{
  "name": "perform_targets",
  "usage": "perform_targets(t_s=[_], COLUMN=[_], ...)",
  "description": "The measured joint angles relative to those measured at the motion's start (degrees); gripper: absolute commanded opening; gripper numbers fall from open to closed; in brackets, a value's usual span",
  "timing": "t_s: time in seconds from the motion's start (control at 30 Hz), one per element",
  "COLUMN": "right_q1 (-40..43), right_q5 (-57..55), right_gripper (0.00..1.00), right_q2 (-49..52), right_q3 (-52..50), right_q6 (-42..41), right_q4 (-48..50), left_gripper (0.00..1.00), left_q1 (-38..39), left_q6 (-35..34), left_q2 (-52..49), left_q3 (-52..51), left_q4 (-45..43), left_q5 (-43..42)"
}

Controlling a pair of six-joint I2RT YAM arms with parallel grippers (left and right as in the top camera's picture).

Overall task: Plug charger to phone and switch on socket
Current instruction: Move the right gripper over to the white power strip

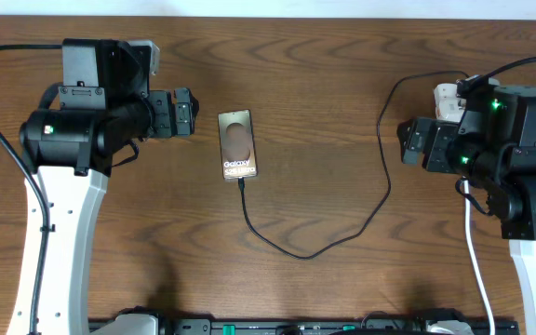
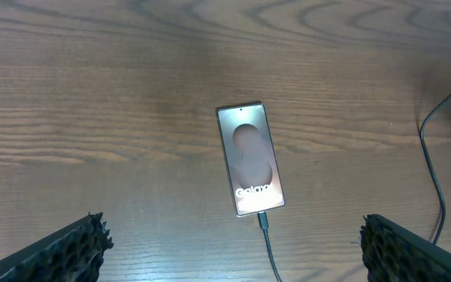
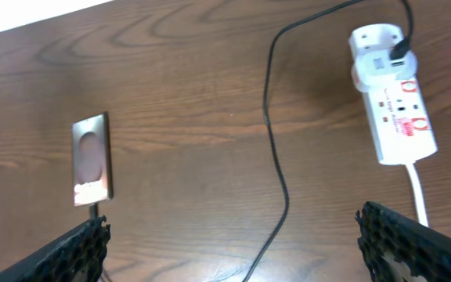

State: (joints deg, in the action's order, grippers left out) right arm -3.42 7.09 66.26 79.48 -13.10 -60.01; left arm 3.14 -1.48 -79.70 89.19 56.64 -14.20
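The phone [image 1: 237, 146], with the charger [image 1: 287, 249] plugged in, is laid on the surface [image 1: 324, 74] left of centre; the socket [image 3: 394, 110] is laid by its far right corner. The left fingers [image 2: 69, 252] and right fingers [image 3: 413, 244] are spread wide, with nothing held.

Your left gripper [image 1: 188, 113] and right gripper [image 1: 406, 142] point inward, facing each other. Both have jaws spread wide, holding nothing — each wrist is tilted downward.

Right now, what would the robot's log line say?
phone flat on table | charger tip at phone's bottom edge | socket switch unclear | left gripper open, empty | right gripper open, empty
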Motion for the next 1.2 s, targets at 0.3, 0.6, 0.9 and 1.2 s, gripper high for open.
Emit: perform_targets(t_s=[0.3,0.6,0.9,1.2], right_q1=[0.0,0.0,7.17,23.32], right_q5=[-1.62,-1.22,0.61,7.23], right_gripper=[0.99,0.98,0.95,0.95], right_q2=[0.0,0.0,1.14,3.67], right_q3=[0.0,0.0,0.0,0.0], right_q6=[-0.02,0.13,3.34,8.28], right_q4=[0.76,3.45,4.26,1.86], left_gripper=[0.99,0.99,0.99,0.99], left_q1=[0.0,0.0,0.0,0.0], left_q6=[0.0,0.0,0.0,0.0], left_q2=[0.0,-0.02,0.0,0.0], left_q3=[0.0,0.0,0.0,0.0], left_q4=[0.0,-0.02,0.0,0.0], left_q5=[-0.02,-0.02,-0.02,0.0])
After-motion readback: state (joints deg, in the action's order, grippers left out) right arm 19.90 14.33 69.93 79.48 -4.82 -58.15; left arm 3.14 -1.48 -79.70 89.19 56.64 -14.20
